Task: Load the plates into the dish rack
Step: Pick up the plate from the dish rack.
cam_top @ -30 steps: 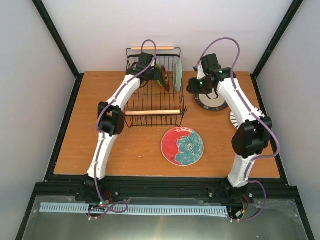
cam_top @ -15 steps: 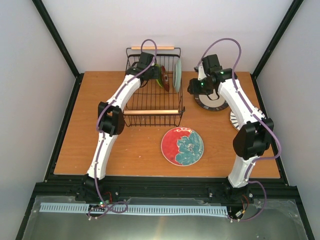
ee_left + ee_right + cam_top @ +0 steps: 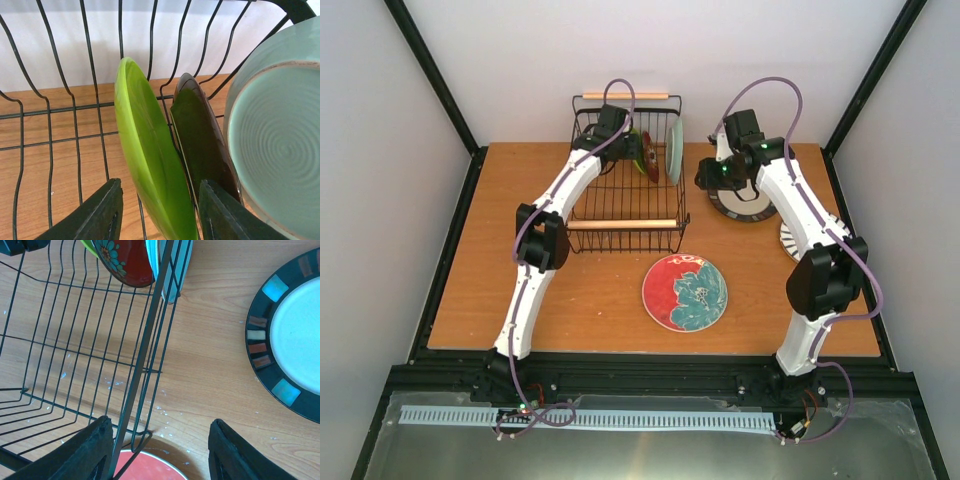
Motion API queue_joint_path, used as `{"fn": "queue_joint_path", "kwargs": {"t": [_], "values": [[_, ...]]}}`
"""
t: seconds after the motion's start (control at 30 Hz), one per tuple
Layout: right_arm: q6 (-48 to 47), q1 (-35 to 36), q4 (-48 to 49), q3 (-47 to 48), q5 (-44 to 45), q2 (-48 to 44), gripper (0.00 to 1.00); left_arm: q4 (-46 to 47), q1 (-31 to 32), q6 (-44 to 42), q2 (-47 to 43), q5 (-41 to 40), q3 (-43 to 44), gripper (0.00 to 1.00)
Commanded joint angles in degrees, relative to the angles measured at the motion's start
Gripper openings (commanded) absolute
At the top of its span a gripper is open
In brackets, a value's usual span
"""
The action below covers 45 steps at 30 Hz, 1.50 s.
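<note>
Inside the dish rack (image 3: 625, 225), wires prop the lime green plate (image 3: 145, 150) on edge beside the dark red plate (image 3: 200, 140). The left gripper (image 3: 159, 192) straddles it, fingers parted, not clamping. The right gripper (image 3: 160, 430), beside the rack, gapes empty.

Six plates (image 3: 685, 292), one dish rack (image 3: 625, 243) with two wooden handles (image 3: 625, 225), two robot arms (image 3: 565, 190) and one table (image 3: 470, 280)

Wooden table (image 3: 590, 300), orange-brown top. Dish rack (image 3: 625, 225) stands on it at far centre. Red plate with teal flower (image 3: 685, 292) lies flat just in front of the rack. Black-rimmed cream plate (image 3: 745, 207) lies flat to the rack's right. Striped white plate (image 3: 787, 238) sits nearer the right edge (only a sliver shows).
</note>
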State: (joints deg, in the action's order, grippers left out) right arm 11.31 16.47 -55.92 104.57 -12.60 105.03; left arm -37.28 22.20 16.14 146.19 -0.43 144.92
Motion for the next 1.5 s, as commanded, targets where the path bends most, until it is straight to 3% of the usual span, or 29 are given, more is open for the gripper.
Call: {"fn": "queue_joint_path", "kwargs": {"t": [0.0, 0.23, 0.33, 0.63, 1.07, 1.47], "values": [[-1.1, -0.2, -0.4, -0.5, 0.8, -2.7, 0.53, 0.5, 0.3, -1.3, 1.6, -1.4, 1.9, 0.45], [-1.3, -1.0, -1.4, -0.5, 2.1, -3.8, 0.53, 2.3, 0.3, -0.2, 3.8, -1.6, 3.1, 0.46], [-1.3, -1.6, -1.4, -1.3, 2.3, -4.5, 0.53, 2.9, 0.3, 0.3, 4.2, -1.5, 3.2, 0.39], [-0.9, -2.0, -0.7, -1.7, 1.5, -4.3, 0.53, 2.1, 0.3, 0.7, 2.9, -2.3, 2.5, 0.01], [-0.8, -1.9, 0.2, -2.6, -1.0, -4.2, 0.53, 1.9, 0.3, 1.4, -3.3, -2.8, -0.3, 0.01], [-0.9, -1.4, 0.6, -3.2, -2.0, -4.9, 0.53, 2.0, 0.3, -2.1, -6.6, -9.1, 0.4, 0.01]]}}
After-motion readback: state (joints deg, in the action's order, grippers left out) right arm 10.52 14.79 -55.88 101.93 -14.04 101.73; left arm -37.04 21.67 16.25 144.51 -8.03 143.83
